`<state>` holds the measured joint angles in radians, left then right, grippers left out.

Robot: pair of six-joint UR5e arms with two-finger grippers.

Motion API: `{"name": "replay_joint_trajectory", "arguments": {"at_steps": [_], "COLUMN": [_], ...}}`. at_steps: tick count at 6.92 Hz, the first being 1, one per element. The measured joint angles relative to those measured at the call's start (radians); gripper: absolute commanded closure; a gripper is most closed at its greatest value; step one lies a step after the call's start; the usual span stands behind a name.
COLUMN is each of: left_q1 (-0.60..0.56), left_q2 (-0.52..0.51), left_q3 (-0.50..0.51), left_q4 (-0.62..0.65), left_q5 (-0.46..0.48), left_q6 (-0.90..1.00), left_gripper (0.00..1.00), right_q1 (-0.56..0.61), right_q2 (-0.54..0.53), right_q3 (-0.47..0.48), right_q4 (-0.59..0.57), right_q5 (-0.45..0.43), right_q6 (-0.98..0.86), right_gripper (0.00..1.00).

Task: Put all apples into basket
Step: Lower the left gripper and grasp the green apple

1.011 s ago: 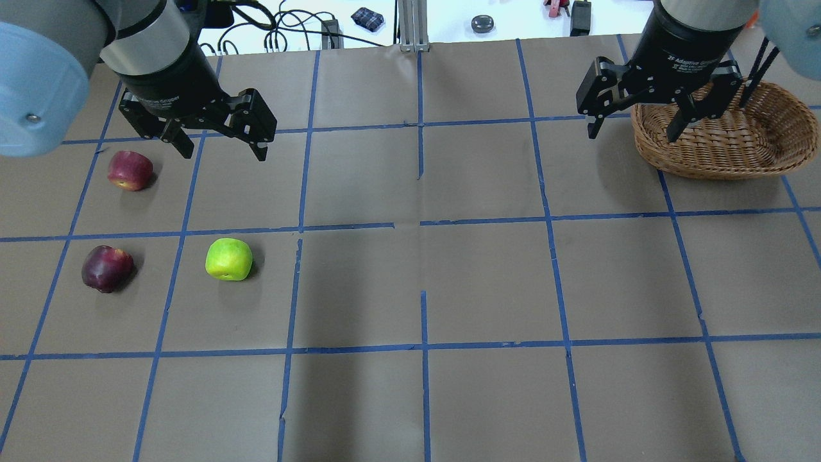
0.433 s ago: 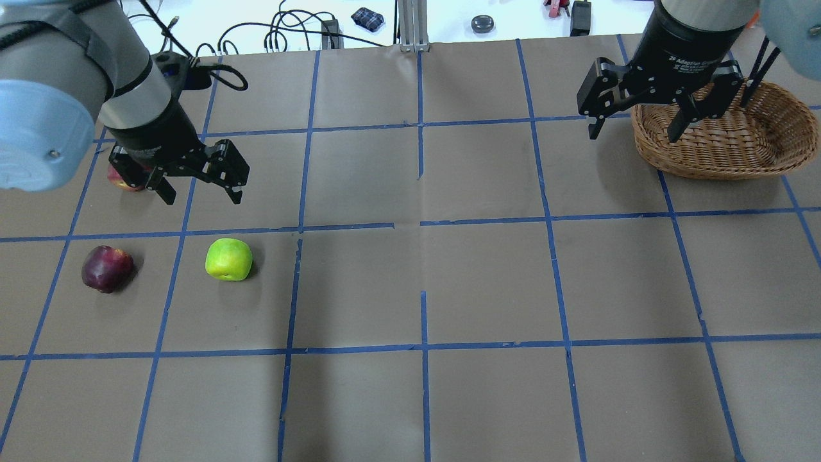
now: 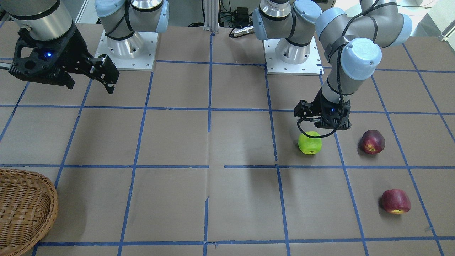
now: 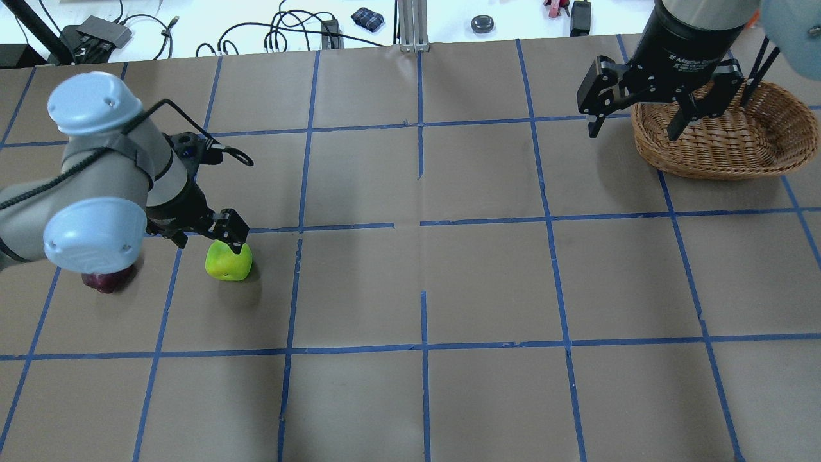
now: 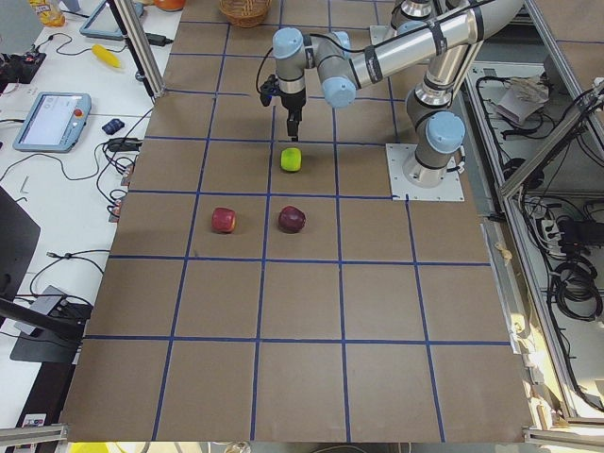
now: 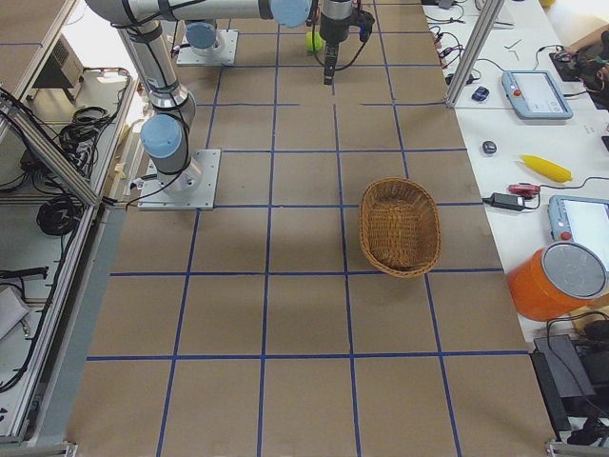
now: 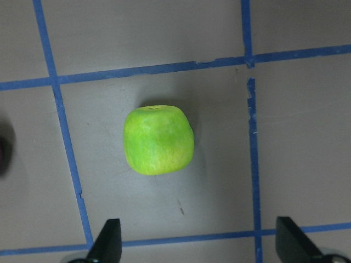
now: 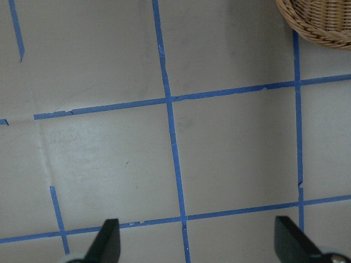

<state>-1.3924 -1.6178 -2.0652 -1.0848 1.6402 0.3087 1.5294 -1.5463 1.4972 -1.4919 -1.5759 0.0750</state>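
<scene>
On the table (image 4: 487,282), robot's left half: green apple (image 7: 158,140), one item, alone inside a taped square, apparently lying on its side with a dimpled end turned toward a tape line. Shape blocky-round, flanks slightly flattened. Skin smooth, glossy lime, yellower toward one end. Judged firm, fairly light, a little slippery, apt to roll if nudged off-centre, and likely to bruise under a hard pinch. Best hold: across the two broad flanks at the widest girth, pads brought down past the midline. Left gripper (image 4: 208,239): hovers just above this apple, jaws spread wider than the fruit, nothing held. Its wrist view puts the apple ahead of the finger line, not yet between the fingers. Red apple (image 3: 371,141): dark maroon, small yellow patch, on the table near the green one. Second red apple (image 3: 396,201): same kind, farther toward the operators' edge, apart from both others. Basket (image 4: 725,157): oval, shallow, tan woven wicker with a stiff ribbed wall, at the table's right end, well apart from all three apples, with no apple showing in it. Right gripper (image 4: 632,133): hangs above the table beside the basket's rim, jaws wide, empty. Table cover: matt brown paper, gridded with blue tape (image 7: 148,69), torn or lifted at a few seams.
</scene>
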Motion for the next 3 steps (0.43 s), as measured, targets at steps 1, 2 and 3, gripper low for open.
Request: {"name": "replay_joint_trajectory", "arguments": {"at_steps": [1, 2, 3], "left_q1": [0.011, 0.015, 0.016], "left_q2": [-0.027, -0.055, -0.082], "left_q3": [-0.066, -0.096, -0.105], "left_q4": [0.11, 0.174, 0.217], "left_q5": [0.004, 0.006, 0.007], "left_q6": [0.015, 0.024, 0.027], "left_gripper": [0.0, 0.0, 0.0], "right_q1": [0.0, 0.0, 0.0], "right_q2": [0.001, 0.001, 0.002], "right_q3": [0.0, 0.0, 0.0], "right_q4": [-0.002, -0.003, -0.003], "right_q5": [0.003, 0.003, 0.003], "right_q6": [0.0, 0.0, 0.003], "right_gripper": [0.0, 0.0, 0.0]}}
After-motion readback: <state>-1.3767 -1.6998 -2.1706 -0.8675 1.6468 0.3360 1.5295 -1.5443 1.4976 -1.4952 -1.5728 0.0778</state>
